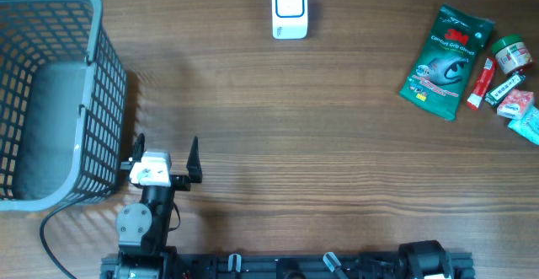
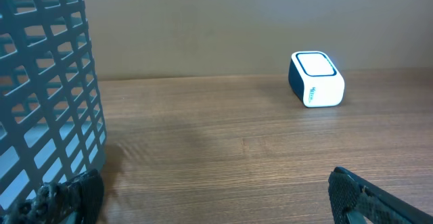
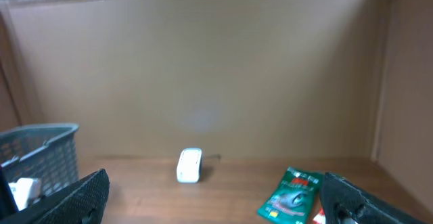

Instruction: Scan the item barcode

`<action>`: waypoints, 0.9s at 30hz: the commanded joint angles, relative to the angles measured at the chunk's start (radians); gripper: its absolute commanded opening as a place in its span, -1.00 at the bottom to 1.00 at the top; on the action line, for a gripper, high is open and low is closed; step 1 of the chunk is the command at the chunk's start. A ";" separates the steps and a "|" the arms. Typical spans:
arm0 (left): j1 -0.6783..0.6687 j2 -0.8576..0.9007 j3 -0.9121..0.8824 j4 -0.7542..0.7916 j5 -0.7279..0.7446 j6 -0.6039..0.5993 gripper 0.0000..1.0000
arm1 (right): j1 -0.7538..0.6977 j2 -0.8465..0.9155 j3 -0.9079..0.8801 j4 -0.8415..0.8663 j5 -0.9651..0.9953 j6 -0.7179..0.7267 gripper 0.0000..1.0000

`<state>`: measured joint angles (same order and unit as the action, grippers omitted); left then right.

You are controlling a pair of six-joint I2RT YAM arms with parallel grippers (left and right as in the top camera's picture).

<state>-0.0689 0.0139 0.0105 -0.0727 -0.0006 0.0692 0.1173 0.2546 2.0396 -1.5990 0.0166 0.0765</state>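
Hovering spread and empty, left hand (image 1: 167,154) sits beside basket (image 1: 50,93); scanner (image 1: 290,10) ahead. Overhead shows tube (image 1: 481,83) near right-hand-side packet (image 1: 446,62); right hand (image 3: 213,197) spread.

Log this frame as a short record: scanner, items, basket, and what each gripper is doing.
scanner: white barcode scanner, far middle of the wooden table, nothing next to it
items: green 3M glove pack, red tube, green-lidded jar and small packets, clustered far right
basket: grey mesh basket at the left edge; contents unclear
left gripper: open, empty, beside the basket
right gripper: open, empty, facing the scanner
task progress: no item picked up yet
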 commanded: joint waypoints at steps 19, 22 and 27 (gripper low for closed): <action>0.003 -0.007 -0.005 -0.002 0.015 -0.005 1.00 | 0.003 -0.160 -0.387 0.459 0.195 0.252 1.00; 0.004 -0.007 -0.005 -0.002 0.015 -0.005 1.00 | 0.003 -0.160 -0.541 0.533 0.198 0.346 1.00; 0.004 -0.007 -0.005 -0.002 0.015 -0.005 1.00 | 0.003 -0.160 -0.780 0.592 0.198 0.639 0.99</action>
<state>-0.0692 0.0139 0.0105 -0.0727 -0.0006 0.0696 0.1173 0.1089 1.3766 -1.0363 0.1928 0.4530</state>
